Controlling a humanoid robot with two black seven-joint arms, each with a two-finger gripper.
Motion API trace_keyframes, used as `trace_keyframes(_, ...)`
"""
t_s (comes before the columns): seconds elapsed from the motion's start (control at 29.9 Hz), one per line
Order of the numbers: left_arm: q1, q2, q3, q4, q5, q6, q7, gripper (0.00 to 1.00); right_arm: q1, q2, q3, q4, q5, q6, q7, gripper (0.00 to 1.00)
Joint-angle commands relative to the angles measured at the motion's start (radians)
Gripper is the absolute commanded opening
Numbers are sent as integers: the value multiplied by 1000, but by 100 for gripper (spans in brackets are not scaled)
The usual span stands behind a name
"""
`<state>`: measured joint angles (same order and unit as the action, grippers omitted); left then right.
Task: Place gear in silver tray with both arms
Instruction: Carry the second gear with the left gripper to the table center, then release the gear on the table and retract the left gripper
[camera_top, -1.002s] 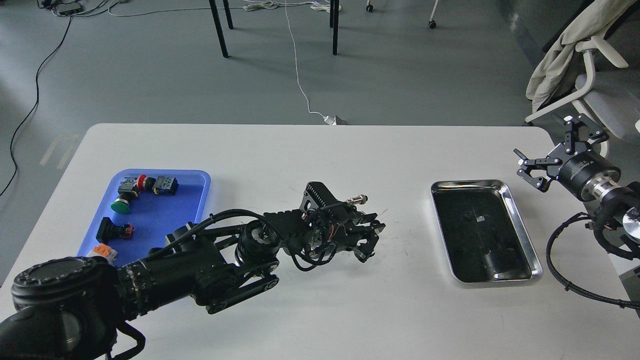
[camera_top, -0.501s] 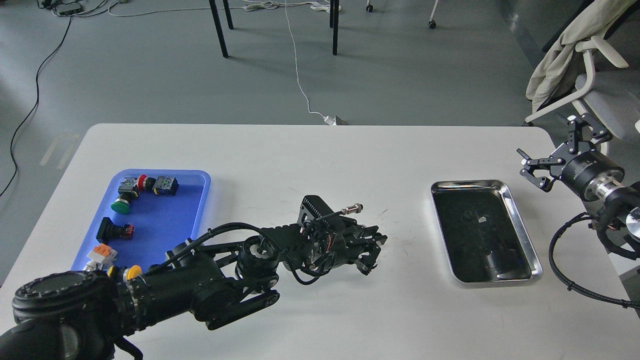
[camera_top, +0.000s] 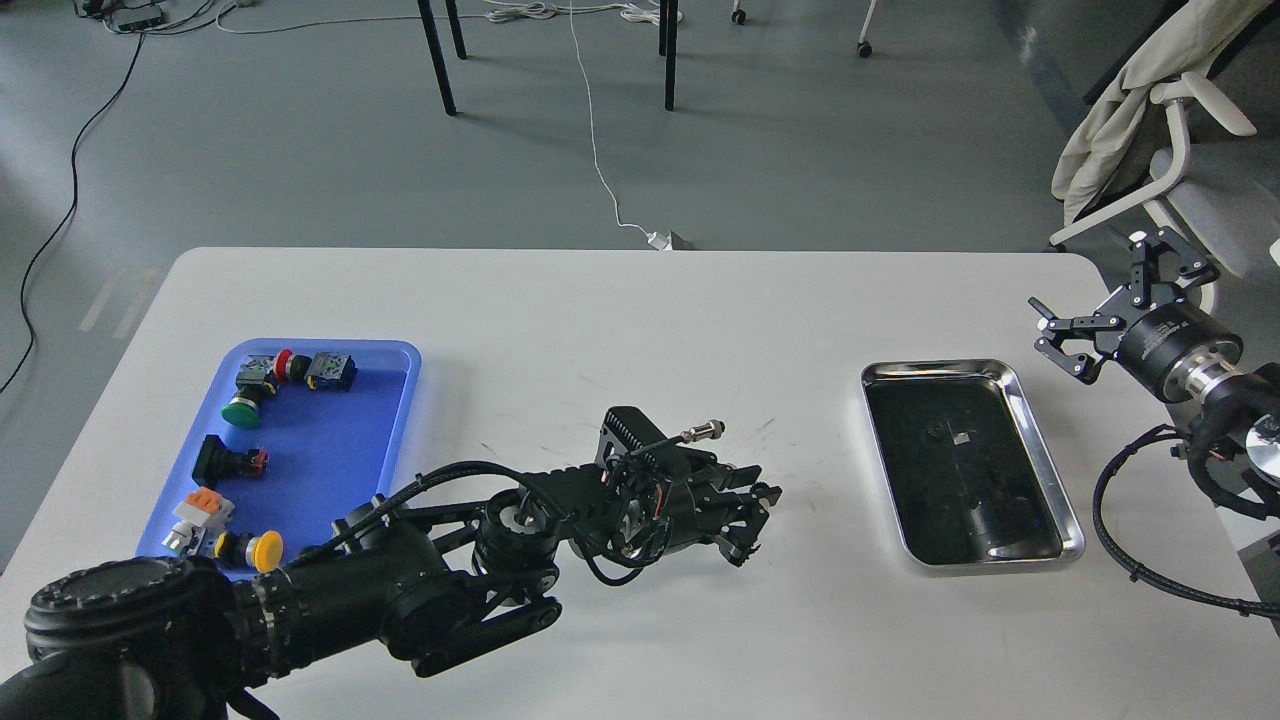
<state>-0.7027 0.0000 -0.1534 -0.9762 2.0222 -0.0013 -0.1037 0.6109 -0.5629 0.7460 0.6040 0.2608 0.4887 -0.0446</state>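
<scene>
The silver tray (camera_top: 1040, 455) lies on the right part of the white table. A faint small toothed round shape (camera_top: 935, 432) and a tiny white fleck show on its dark bottom; I cannot tell if that is the gear. My left gripper (camera_top: 755, 515) hangs low over the table's middle, left of the tray, its dark fingers close together. A small toothed edge (camera_top: 771, 489) shows at its tip; whether it holds anything is unclear. My right gripper (camera_top: 1100, 300) is open and empty, above the table's right edge, just beyond the tray's far right corner.
A blue plastic tray (camera_top: 395, 385) at the left holds several push buttons and switches, among them a green one (camera_top: 240, 410) and a yellow one (camera_top: 262, 549). A chair with a draped cloth (camera_top: 1130, 110) stands off the table's right corner. Black cable loops by my right arm (camera_top: 1120, 540).
My left gripper has come nearer and lower over the table's middle, uncovering the yellow button in the blue tray. My right gripper shifted slightly and came back, staying open.
</scene>
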Motion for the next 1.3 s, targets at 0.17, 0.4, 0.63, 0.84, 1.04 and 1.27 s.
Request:
trace_keyframes(0.17, -3, 0, -9, -9, -143, 90, -2, 78, 26, 5, -8, 17, -2, 0, 0, 98)
trace_keyframes(0.4, -43, 0, -248, 7, -276, 107, -1, 95, 61, 2, -10, 130, -61, 0, -1, 98)
trace_keyframes(0.63, -57, 0, -454, 13, -583, 154, 25, 97, 61, -11, -11, 376, -306, -30, -9, 98)
trace_keyframes(0.84, -49, 155, -551, 17, -984, 242, 25, 97, 125, -46, -78, 503, -541, -44, -17, 98)
trace_keyframes(1.04, -43, 290, -551, 36, -1403, 209, 12, 98, 459, -41, -557, 507, -591, -62, -17, 98)
trace_keyframes(1.27, -26, 382, -554, 102, -1641, -9, 10, 98, 785, 135, -997, 507, -643, -70, -18, 98)
